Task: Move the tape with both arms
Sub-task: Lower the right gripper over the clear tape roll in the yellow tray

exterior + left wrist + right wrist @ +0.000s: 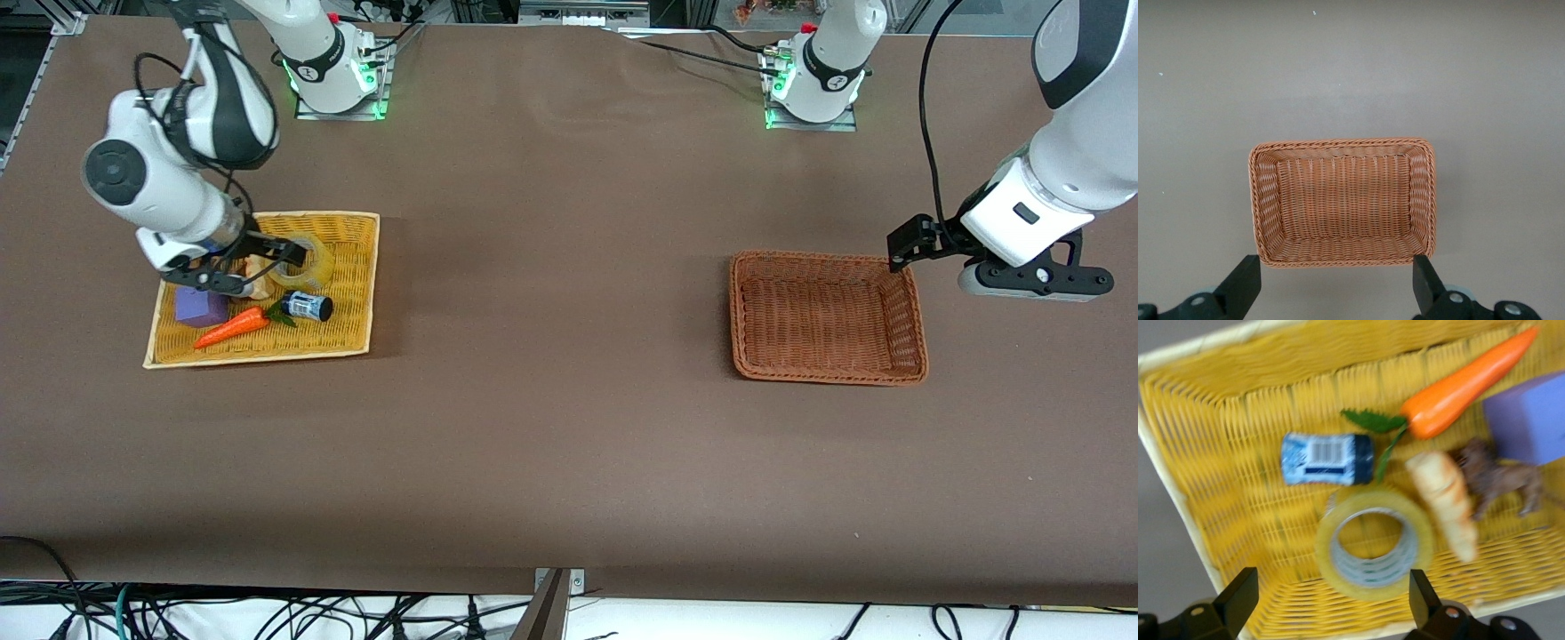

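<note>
Looking from the front, the right gripper hangs spread open low over the yellow tray at the right arm's end of the tabletop, just beside the tape, which lies flat, hole upward; this arm is far the nearer. The tray also holds a small bottle, a carrot and a purple block. The left gripper waits, open, by the brown basket. Its wrist view shows that basket with nothing in it, jaws wide apart. The right wrist view has the tape right of centre and ahead of the parted fingertips, so I judge the hand must shift before descending to straddle the ring.
</note>
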`<state>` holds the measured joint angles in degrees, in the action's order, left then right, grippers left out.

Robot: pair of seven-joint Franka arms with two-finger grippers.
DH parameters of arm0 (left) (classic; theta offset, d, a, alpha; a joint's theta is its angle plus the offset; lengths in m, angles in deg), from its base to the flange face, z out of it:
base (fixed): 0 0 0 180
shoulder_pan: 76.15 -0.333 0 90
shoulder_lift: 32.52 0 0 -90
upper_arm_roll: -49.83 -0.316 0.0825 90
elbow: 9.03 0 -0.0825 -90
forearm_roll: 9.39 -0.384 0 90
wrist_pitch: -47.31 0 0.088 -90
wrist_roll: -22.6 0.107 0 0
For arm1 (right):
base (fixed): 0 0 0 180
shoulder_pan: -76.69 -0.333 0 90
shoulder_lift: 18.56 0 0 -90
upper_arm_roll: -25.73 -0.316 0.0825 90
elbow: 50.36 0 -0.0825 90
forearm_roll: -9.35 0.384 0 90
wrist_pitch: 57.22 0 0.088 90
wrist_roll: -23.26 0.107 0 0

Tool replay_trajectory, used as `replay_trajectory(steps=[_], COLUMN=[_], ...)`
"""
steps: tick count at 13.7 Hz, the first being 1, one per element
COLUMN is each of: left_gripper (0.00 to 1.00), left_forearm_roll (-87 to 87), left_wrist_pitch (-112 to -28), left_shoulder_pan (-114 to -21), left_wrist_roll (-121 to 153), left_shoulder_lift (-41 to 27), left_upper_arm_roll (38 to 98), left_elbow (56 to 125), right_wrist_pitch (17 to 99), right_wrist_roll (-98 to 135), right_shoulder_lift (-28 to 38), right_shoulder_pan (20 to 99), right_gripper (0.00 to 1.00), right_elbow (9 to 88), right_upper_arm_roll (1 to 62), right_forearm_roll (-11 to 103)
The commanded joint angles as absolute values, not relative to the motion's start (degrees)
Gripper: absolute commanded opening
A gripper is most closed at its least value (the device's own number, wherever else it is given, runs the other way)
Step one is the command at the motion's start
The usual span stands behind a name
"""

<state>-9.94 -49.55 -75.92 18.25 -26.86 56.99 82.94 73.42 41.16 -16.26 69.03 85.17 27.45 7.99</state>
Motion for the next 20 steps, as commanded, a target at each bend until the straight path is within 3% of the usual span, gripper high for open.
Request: replay_trajectory(steps=[1, 8, 13, 14, 15, 16, 20], left_gripper=[1.0, 1.0, 1.0, 1.0, 1.0, 1.0, 1.0], left_forearm_roll=[-8.4, -8.4, -8.4, -8.4, -8.4, -8.4, -8.4], left_wrist_pitch=[-48.5, -48.5, -48.5, -48.5, -48.5, -48.5, -48.5], left_shoulder_pan=[-76.0, -75.5, -75.5, -75.5, -75.5, -75.5, -75.4], left_wrist_roll=[17.9, 17.8, 17.9, 17.9, 17.9, 17.9, 17.8], left_shoulder_lift=[-26.1, -25.4, -25.2, -25.2, -25.2, -25.2, -25.0], left_upper_arm_roll=[56.9, 56.9, 56.9, 56.9, 56.9, 56.9, 56.9], left_elbow=[81.1, 79.8, 79.4, 79.3, 79.3, 79.3, 79.0], right_wrist_pitch=[80.1, 94.7, 97.7, 97.2, 96.1, 94.3, 82.8], right_wrist_roll=[43.7, 43.6, 42.6, 40.9, 39.0, 38.8, 39.0], right_shoulder_lift=[-17.9, -12.0, -8.5, -8.5, -8.9, -9.3, -9.9], right_shoulder_pan=[69.3, 69.2, 69.2, 69.2, 69.3, 69.2, 69.3], right_gripper=[1.0, 1.0, 0.96, 0.59, 0.13, 0.0, 0.0], right_elbow=[90.9, 97.5, 97.4, 97.3, 96.9, 96.1, 90.5], right_upper_arm_roll=[25.8, 25.0, 24.8, 24.9, 24.9, 24.9, 25.2], right_forearm_roll=[8.3, 8.1, 7.8, 7.8, 7.8, 7.8, 7.9])
